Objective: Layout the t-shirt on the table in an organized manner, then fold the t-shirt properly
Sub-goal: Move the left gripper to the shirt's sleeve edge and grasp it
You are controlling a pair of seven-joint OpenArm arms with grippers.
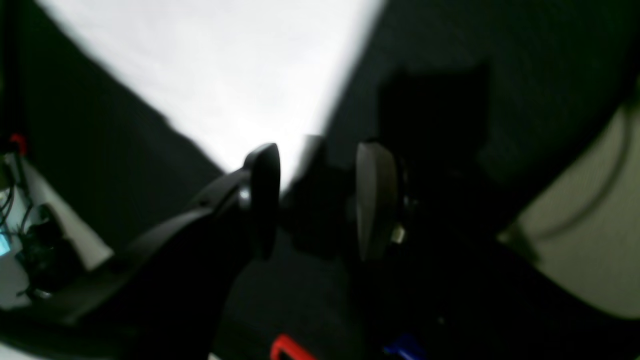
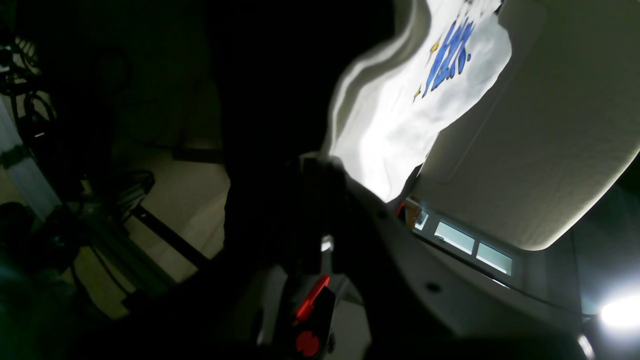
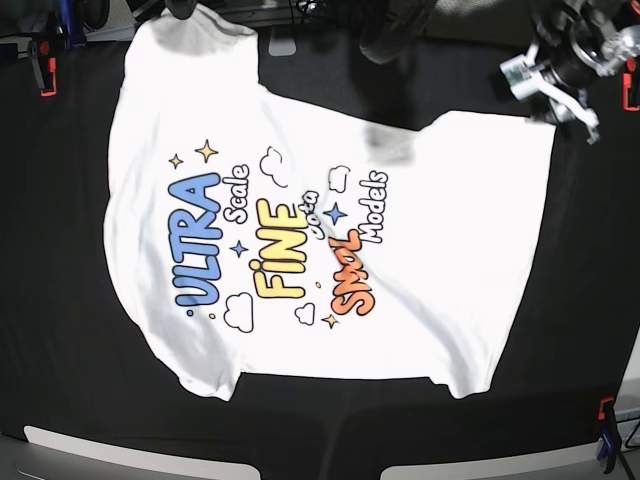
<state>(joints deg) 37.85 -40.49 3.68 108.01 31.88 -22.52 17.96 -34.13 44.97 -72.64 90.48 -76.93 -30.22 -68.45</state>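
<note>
The white t-shirt [image 3: 330, 230] lies print-up on the black table [image 3: 60, 300], spread nearly flat. Its "ULTRA", "FINE" and "SMOL" print faces up. My right gripper [image 3: 185, 10] is at the far left edge, shut on a shirt corner and holding it raised. In the right wrist view the cloth [image 2: 400, 120] hangs from the dark fingers [image 2: 320, 170], with the blue print showing. My left gripper [image 1: 317, 200] is open and empty, high over the black cloth, just short of a white shirt corner [image 1: 225, 75]. In the base view it [image 3: 570, 105] is at the far right corner of the shirt.
Red clamps [image 3: 45, 75] [image 3: 630, 95] grip the table's side edges, and a blue and red one [image 3: 605, 435] sits at the near right. A red clamp [image 1: 287, 347] and a blue clamp [image 1: 402, 345] lie below the left gripper. A blurred dark shape [image 3: 395, 30] hangs over the far middle.
</note>
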